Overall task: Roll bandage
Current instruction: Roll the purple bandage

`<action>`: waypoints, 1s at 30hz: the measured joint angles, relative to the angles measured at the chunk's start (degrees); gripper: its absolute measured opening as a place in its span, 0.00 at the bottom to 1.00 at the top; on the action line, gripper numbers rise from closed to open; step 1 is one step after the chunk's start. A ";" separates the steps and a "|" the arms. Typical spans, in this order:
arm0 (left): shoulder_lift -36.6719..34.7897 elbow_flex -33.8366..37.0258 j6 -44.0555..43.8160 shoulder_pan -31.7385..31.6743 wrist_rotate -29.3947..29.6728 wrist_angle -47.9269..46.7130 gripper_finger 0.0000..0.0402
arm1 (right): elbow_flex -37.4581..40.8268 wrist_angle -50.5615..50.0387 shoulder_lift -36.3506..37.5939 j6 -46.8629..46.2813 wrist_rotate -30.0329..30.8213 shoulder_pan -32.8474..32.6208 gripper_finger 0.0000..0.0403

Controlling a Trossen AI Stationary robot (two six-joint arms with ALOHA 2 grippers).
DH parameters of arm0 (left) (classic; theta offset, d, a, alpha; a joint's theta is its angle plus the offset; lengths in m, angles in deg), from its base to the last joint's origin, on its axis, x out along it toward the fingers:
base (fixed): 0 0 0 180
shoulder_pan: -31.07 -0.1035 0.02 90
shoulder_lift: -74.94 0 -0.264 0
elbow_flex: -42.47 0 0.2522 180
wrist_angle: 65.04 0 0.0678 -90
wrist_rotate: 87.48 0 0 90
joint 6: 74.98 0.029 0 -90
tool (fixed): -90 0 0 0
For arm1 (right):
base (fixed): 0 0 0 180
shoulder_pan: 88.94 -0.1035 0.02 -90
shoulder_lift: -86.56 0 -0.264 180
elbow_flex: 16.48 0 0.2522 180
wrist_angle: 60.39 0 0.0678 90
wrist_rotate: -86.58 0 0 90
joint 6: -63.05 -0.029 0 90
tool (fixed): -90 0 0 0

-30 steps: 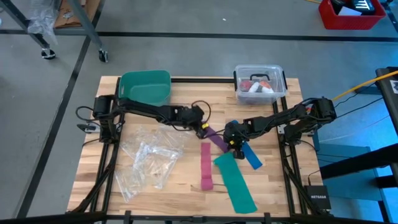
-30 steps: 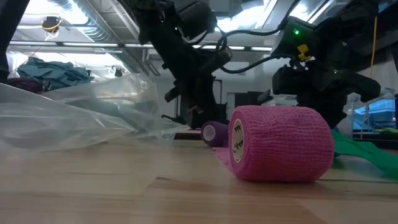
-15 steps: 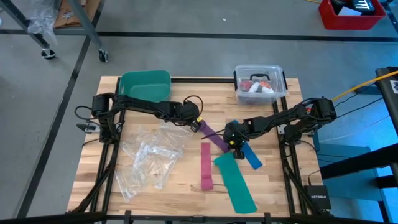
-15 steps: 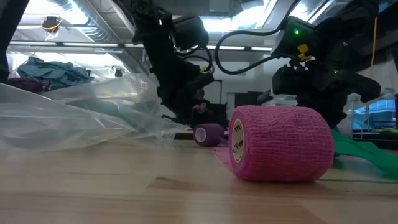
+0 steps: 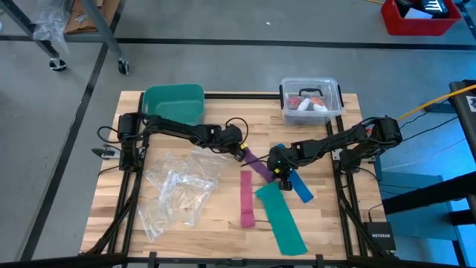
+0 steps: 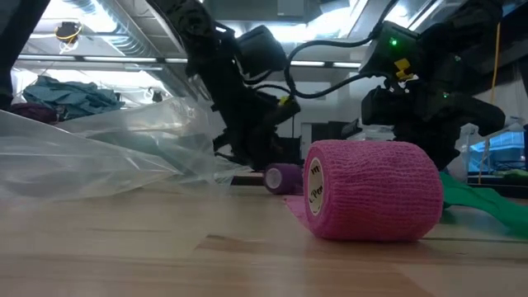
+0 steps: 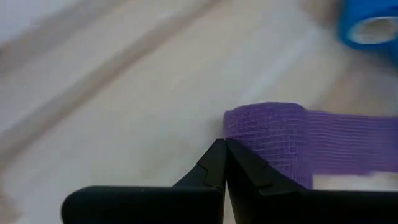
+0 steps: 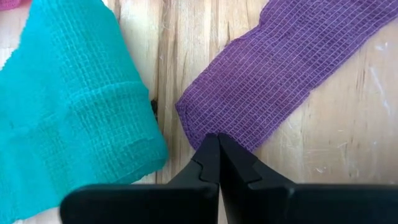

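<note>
The left gripper (image 5: 239, 150), fingers pressed together, is touching the bandage (image 5: 258, 165)'s rolled far-left end, while the right gripper (image 5: 280, 176), also closed, is pinning its near-right tail.

Bandage (image 8: 281, 73) purple, fine grid weave. Wide strip (image 5: 281, 217) teal, same knit texture; pink strip (image 5: 246, 197) with pink roll (image 6: 371, 189); blue strip (image 5: 300, 187). Bin (image 5: 174, 103) green. Table (image 5: 335, 216) light wood planks. Both arms dark, bags (image 5: 177, 190) clear.

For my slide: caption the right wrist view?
Shut right gripper pins the purple bandage end beside a teal strip.
</note>
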 joint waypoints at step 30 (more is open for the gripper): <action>1.21 -0.09 1.45 1.70 1.06 6.34 0.00 | 0.00 -0.42 0.02 -0.07 -1.03 0.02 0.00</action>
